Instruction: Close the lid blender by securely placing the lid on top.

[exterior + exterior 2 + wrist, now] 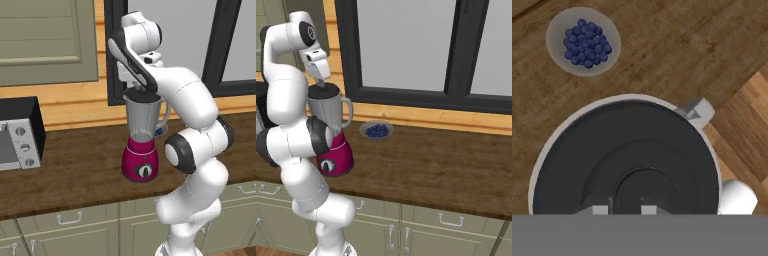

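A dark wooden counter (446, 160) runs above pale cabinets. On it stand 3 things: the blender (141, 145) near the middle, a toaster oven (19, 134) well to its left, and a small bowl of blueberries (376, 130) just behind the blender.

Light is even and soft across all three rendered views, with no hard glare. The white arm (195, 125) shades gently to grey on its undersides. The blender (142, 140) throws only a faint shadow on the dark counter (446, 170). Edges look slightly soft and pixelated; the lid (627, 160) reads flat black, almost without highlights.
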You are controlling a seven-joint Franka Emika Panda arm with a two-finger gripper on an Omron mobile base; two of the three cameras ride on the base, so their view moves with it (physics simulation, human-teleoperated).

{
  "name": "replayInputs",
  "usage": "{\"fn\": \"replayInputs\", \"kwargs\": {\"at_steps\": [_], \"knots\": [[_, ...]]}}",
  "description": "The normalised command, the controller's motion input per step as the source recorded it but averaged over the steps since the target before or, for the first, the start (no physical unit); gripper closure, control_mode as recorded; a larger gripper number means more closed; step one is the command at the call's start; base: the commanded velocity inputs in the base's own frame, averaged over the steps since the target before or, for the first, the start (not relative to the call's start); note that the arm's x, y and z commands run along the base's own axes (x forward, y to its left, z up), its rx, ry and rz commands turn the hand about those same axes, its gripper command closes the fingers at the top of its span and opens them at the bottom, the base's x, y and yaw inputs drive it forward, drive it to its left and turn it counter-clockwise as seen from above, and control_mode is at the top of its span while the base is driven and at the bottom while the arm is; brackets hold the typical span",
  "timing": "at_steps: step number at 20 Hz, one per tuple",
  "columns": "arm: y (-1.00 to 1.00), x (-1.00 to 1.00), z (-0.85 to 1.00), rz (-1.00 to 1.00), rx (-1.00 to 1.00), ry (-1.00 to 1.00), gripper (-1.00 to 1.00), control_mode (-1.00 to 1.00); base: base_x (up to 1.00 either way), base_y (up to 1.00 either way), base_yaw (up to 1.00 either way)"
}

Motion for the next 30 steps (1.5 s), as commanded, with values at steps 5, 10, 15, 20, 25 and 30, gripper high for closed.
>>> {"fn": "replayInputs", "kwargs": {"at_steps": [5,10,15,20,25,30], "knots": [[0.0,-0.29,0.02,0.03,0.0,-0.08,-1.0,-1.0,0.0,0.0,0.0],[-0.06,-0.23,0.0,0.0,0.11,-0.13,-1.0,-1.0,0.0,0.0,0.0],[-0.11,-0.45,0.16,0.0,0.25,-0.21,-1.0,-1.0,0.0,0.0,0.0],[-0.8,-1.0,0.09,0.0,0.4,-0.42,-1.0,-1.0,0.0,0.0,0.0],[-0.92,-1.0,-0.32,0.0,0.34,-0.38,-1.0,-1.0,0.0,0.0,0.0],[-1.0,-1.0,-0.59,0.0,0.11,-0.3,-1.0,-1.0,0.0,0.0,0.0]]}}
